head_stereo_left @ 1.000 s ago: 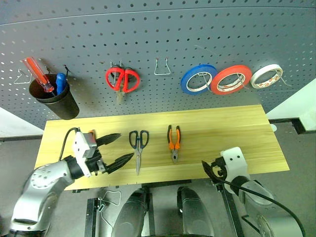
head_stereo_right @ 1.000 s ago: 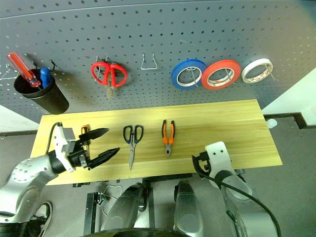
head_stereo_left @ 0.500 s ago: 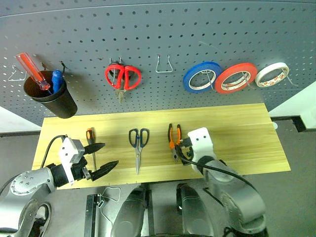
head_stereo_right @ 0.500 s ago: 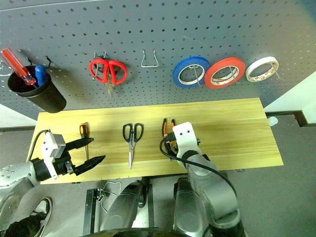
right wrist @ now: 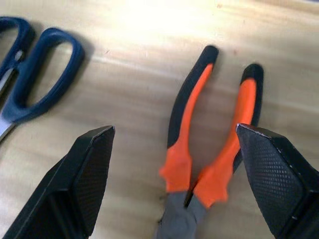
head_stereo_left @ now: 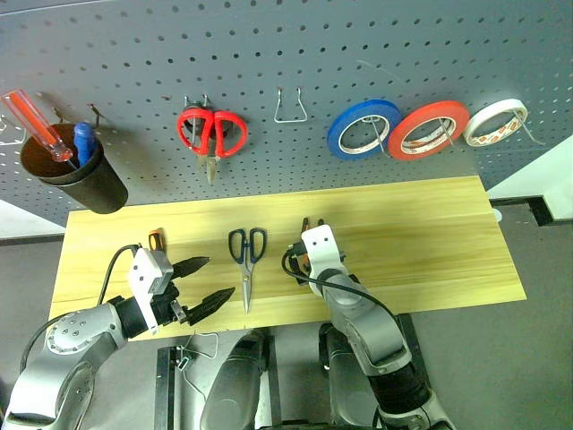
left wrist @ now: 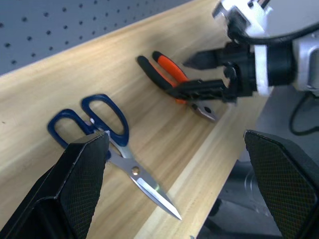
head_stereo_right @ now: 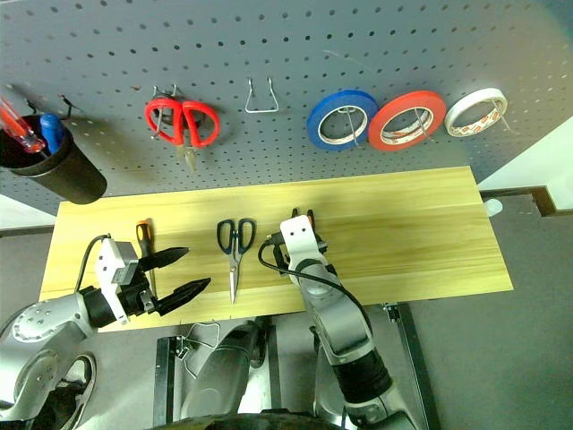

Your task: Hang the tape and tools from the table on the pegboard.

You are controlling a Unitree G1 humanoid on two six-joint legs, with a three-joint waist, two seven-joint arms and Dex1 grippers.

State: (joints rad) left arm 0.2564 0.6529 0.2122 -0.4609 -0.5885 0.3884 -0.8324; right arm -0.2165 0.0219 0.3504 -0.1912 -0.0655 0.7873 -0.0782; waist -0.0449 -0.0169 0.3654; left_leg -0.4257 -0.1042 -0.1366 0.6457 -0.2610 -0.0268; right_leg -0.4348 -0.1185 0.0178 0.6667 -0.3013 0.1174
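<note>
Head views: pliers lie mid-table, long axis running front to back, orange-and-black handles toward the pegboard, nose toward the near edge. Right gripper sits directly over them, mostly covering them. Dark-handled scissors lie just left of the pliers, parallel, loops toward the board, blades toward the near edge. Small screwdriver lies farther left, handle toward the board. Left gripper hovers at the near edge beside it, jaws spread, empty. Red tape hangs on the board between a blue roll and a white roll

Left wrist view: scissors and pliers lie side by side; right gripper's fingers straddle the pliers near the pivot, one each side

Right wrist view: jaws wide apart, pliers' handles fanning away between them, not clamped
</note>
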